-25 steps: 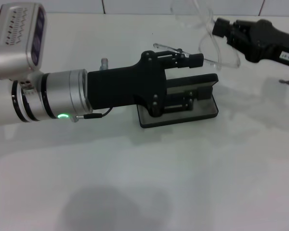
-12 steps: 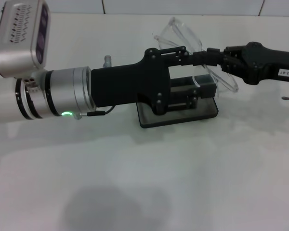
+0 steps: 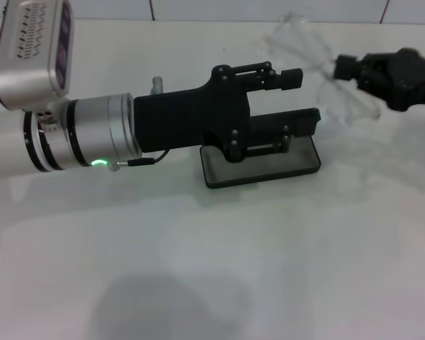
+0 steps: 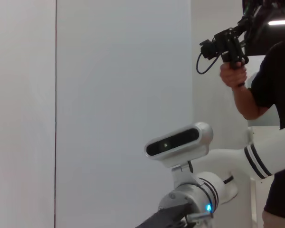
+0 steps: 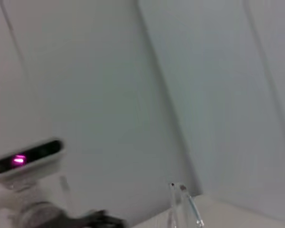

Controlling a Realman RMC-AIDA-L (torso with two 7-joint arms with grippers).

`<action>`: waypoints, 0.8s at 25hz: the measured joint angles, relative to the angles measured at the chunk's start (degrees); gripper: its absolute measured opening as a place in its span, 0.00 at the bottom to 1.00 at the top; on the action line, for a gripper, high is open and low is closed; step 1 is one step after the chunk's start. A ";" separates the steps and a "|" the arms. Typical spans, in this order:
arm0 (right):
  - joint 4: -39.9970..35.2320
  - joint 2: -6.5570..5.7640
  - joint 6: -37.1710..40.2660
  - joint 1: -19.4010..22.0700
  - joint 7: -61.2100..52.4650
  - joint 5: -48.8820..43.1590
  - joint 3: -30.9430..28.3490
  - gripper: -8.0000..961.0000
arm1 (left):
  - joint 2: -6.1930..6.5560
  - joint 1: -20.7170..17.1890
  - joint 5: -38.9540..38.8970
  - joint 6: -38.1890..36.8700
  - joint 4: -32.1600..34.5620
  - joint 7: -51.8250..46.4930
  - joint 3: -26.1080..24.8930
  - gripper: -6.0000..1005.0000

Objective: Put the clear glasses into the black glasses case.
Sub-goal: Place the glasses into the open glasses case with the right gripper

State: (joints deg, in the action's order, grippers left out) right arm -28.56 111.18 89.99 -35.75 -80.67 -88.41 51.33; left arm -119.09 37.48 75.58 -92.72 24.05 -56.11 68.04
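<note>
The right gripper (image 3: 338,69), upper right, grasps the clear glasses (image 3: 308,53) aloft. The left gripper (image 3: 297,99), spread, hovers above the open black glasses case (image 3: 262,159) mid-frame. Insertion remains.

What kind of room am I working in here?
Probably a lab or robot test space: a plain white table against a bare white wall, and a person standing beside the robot holding up a handheld controller.

Looks like a robotics lab: plain white desk (image 3: 198,269), bare white walls (image 4: 118,95), and a person (image 4: 270,80) holding a handheld controller rig (image 4: 225,45) beside the robot.
</note>
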 joint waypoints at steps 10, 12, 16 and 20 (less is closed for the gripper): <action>-13.64 1.24 -1.69 0.31 5.52 -14.49 5.22 0.07 | 0.55 -2.54 -1.07 -1.10 0.33 -0.23 -3.43 0.67; -18.12 2.22 -1.57 0.20 5.52 -17.97 6.06 0.07 | 0.59 -3.10 -1.27 -1.20 0.58 -0.24 -3.44 0.67; -24.81 4.23 -3.53 0.22 5.49 -24.12 9.08 0.07 | 0.38 -4.16 -1.35 -1.24 1.44 -0.24 -3.47 0.67; -27.57 4.63 -11.36 0.60 5.24 -25.66 18.32 0.07 | 0.22 -4.84 -1.35 -1.25 1.55 -0.09 -3.50 0.67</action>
State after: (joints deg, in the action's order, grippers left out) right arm -56.12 115.82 78.63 -35.15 -75.43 -114.06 69.65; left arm -118.87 32.64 74.23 -93.97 25.59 -56.20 64.54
